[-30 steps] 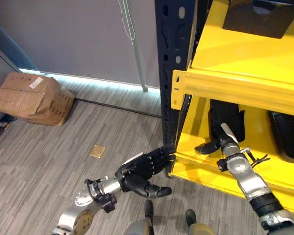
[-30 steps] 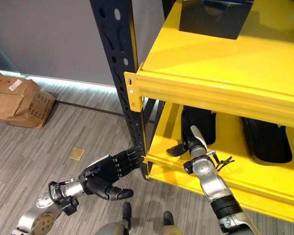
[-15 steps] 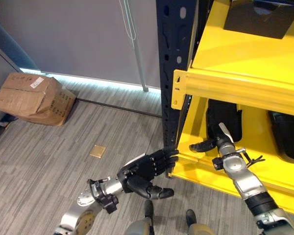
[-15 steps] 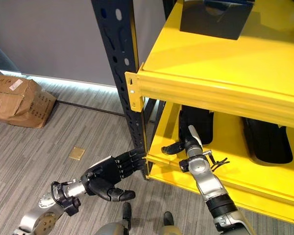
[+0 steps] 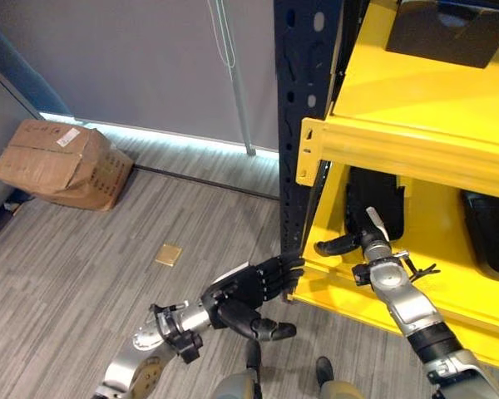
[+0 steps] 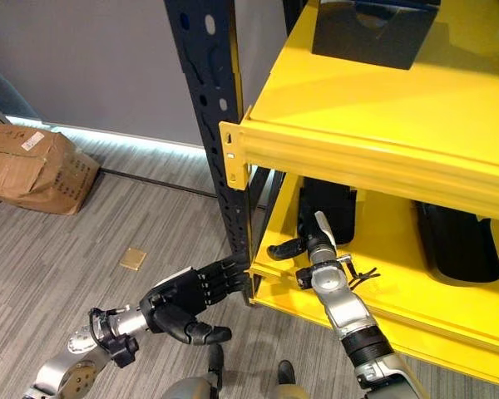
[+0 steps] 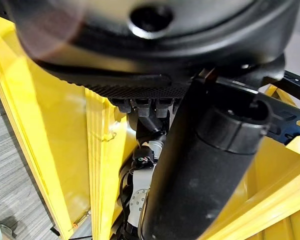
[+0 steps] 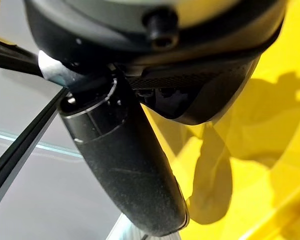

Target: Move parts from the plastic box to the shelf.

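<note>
My right hand is inside the lower bay of the shelf, thumb stuck out sideways toward the dark upright post and nothing in it that I can see; the fingers run away from the camera toward the back of the bay and I cannot tell how they stand. Directly behind that hand, deeper in the same bay, a black part lies flat on the shelf, close to my fingers, though I cannot make out whether they touch it. A second black part sits in the same bay, well apart from my hand on the side away from the post. On the level above, a dark box rests at the back.

My left hand hangs outside the shelf, low beside the foot of the post, fingers straight and spread, holding nothing, fingertips just at the lip of the lower level.

My guess is these parts are rigid moulded pieces, matte and not slippery, light enough for one hand and not fragile (they look smooth-sided, so a loose pinch might slide). I would take one round its narrow middle, thumb opposite the fingers.

Out on the floor, well away from the post, lie a cardboard box and a small tan square.
</note>
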You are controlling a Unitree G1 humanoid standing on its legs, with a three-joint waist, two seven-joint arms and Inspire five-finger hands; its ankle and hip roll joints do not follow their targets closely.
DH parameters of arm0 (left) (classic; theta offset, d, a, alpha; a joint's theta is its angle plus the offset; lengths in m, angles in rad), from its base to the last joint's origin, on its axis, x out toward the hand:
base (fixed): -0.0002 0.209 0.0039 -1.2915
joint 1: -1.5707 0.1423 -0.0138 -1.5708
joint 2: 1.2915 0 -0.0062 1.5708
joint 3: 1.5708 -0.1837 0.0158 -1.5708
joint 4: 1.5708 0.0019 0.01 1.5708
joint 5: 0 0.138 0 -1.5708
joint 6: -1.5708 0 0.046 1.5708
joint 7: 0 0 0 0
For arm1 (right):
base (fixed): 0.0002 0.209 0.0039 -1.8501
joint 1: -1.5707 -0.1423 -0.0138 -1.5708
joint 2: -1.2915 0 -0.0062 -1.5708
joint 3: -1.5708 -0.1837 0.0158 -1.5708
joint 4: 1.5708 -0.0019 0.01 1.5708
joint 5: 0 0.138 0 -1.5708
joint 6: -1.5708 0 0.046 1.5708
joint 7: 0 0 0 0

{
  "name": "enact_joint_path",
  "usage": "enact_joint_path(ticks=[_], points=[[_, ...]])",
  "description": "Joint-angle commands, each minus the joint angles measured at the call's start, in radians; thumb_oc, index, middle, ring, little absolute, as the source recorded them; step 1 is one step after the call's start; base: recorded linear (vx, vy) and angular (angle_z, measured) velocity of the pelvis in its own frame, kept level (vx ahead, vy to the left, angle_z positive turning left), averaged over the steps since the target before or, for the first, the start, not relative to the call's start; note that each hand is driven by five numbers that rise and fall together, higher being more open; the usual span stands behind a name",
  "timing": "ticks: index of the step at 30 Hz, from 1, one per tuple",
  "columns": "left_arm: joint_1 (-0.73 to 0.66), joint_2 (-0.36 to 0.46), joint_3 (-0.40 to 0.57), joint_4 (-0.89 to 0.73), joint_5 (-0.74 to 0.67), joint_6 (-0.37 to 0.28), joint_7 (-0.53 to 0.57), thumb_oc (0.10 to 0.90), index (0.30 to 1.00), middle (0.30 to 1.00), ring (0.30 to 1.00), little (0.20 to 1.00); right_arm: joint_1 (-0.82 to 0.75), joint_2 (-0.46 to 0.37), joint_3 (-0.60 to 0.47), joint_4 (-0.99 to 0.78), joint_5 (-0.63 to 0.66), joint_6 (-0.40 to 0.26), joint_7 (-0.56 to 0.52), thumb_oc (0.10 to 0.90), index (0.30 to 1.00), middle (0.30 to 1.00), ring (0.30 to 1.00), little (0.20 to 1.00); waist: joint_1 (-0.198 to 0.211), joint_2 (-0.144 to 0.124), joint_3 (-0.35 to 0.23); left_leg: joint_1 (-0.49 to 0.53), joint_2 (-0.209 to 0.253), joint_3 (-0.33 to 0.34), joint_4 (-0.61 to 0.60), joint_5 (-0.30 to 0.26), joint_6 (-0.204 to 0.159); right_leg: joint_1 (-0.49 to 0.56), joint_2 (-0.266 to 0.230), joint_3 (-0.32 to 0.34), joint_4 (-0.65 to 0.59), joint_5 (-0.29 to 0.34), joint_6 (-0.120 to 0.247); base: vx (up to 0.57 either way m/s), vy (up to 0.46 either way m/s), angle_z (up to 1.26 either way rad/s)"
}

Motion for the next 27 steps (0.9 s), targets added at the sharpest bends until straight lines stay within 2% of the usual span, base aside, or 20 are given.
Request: enact_joint_path(ticks=[1,4,5,10,14,17,18,21,22,27], points=[[-0.049,-0.045,-0.017,-0.053,-0.031,-0.071,-0.003,0.900,1.000,1.000,1.000,1.000,-0.126,0.006,-0.037,0.008,0.002,-0.075,-0.124,0.900,1.000,1.000,1.000,1.000,0.026,-0.011,-0.062,0.063,0.012,0.019,0.020,-0.147,0.007,-0.087,0.001,-0.049,0.165,-0.080,-0.030,0.00,0.000,0.00],[-0.051,-0.043,-0.025,-0.054,-0.035,-0.077,0.003,0.900,1.000,1.000,1.000,1.000,-0.131,0.013,-0.049,0.013,0.000,-0.076,-0.167,0.900,1.000,1.000,1.000,1.000,0.024,-0.007,-0.061,0.063,0.011,0.017,0.020,-0.148,0.008,-0.088,0.002,-0.047,0.166,-0.080,-0.030,0.00,0.000,0.00],[-0.055,-0.044,-0.032,-0.055,-0.038,-0.081,0.009,0.900,1.000,1.000,1.000,1.000,-0.139,0.020,-0.062,0.021,-0.002,-0.075,-0.210,0.900,1.000,1.000,1.000,1.000,0.023,-0.003,-0.062,0.065,0.010,0.018,0.019,-0.149,0.008,-0.087,0.002,-0.045,0.165,-0.080,-0.031,0.00,0.000,0.00],[-0.053,-0.041,-0.041,-0.062,-0.049,-0.090,0.022,0.900,1.000,1.000,1.000,1.000,-0.139,0.026,-0.095,0.030,-0.002,-0.075,-0.261,0.900,1.000,1.000,1.000,1.000,0.018,0.007,-0.062,0.067,0.007,0.019,0.017,-0.150,0.008,-0.089,0.000,-0.041,0.167,-0.081,-0.030,0.01,0.022,-0.01],[-0.050,-0.037,-0.048,-0.060,-0.055,-0.100,0.021,0.900,1.000,1.000,1.000,1.000,-0.131,0.022,-0.105,0.029,0.000,-0.131,-0.222,0.900,1.000,1.000,1.000,1.000,0.013,0.013,-0.064,0.069,0.005,0.020,0.016,-0.150,0.009,-0.089,-0.002,-0.040,0.167,-0.082,-0.031,0.00,0.000,0.00],[-0.051,-0.037,-0.050,-0.060,-0.057,-0.101,0.019,0.900,1.000,1.000,1.000,1.000,-0.127,0.021,-0.081,-0.002,-0.046,-0.216,-0.175,0.900,1.000,1.000,1.000,1.000,0.011,0.016,-0.066,0.070,0.003,0.019,0.015,-0.149,0.008,-0.091,-0.003,-0.038,0.169,-0.082,-0.031,0.00,0.000,0.00],[-0.051,-0.037,-0.050,-0.060,-0.057,-0.101,0.018,0.900,1.000,1.000,1.000,1.000,-0.127,0.021,-0.081,-0.002,-0.046,-0.216,-0.175,0.900,1.000,1.000,1.000,1.000,0.010,0.016,-0.066,0.069,0.003,0.019,0.015,-0.149,0.008,-0.091,-0.003,-0.038,0.169,-0.082,-0.031,0.00,0.000,0.00],[-0.042,-0.036,-0.043,-0.069,-0.059,-0.095,0.015,0.900,1.000,1.000,1.000,1.000,-0.109,0.014,-0.070,-0.057,-0.118,-0.277,-0.159,0.900,1.000,1.000,1.000,1.000,0.007,0.017,-0.069,0.069,0.003,0.019,0.015,-0.149,0.008,-0.092,-0.003,-0.037,0.170,-0.083,-0.029,0.00,0.000,0.00],[-0.038,-0.037,-0.040,-0.069,-0.060,-0.098,0.014,0.900,1.000,1.000,1.000,1.000,-0.089,0.008,-0.059,-0.097,-0.164,-0.317,-0.154,0.900,1.000,1.000,1.000,1.000,0.003,0.017,-0.069,0.068,0.003,0.021,0.016,-0.149,0.008,-0.094,-0.004,-0.036,0.172,-0.084,-0.028,0.00,0.000,0.00],[-0.017,-0.037,-0.026,-0.081,-0.063,-0.102,0.006,0.900,1.000,1.000,1.000,1.000,-0.035,-0.008,-0.036,-0.187,-0.254,-0.388,-0.127,0.900,1.000,1.000,1.000,1.000,-0.004,0.019,-0.071,0.065,0.003,0.021,0.019,-0.151,0.008,-0.099,-0.006,-0.036,0.176,-0.087,-0.026,0.00,0.000,0.00]])
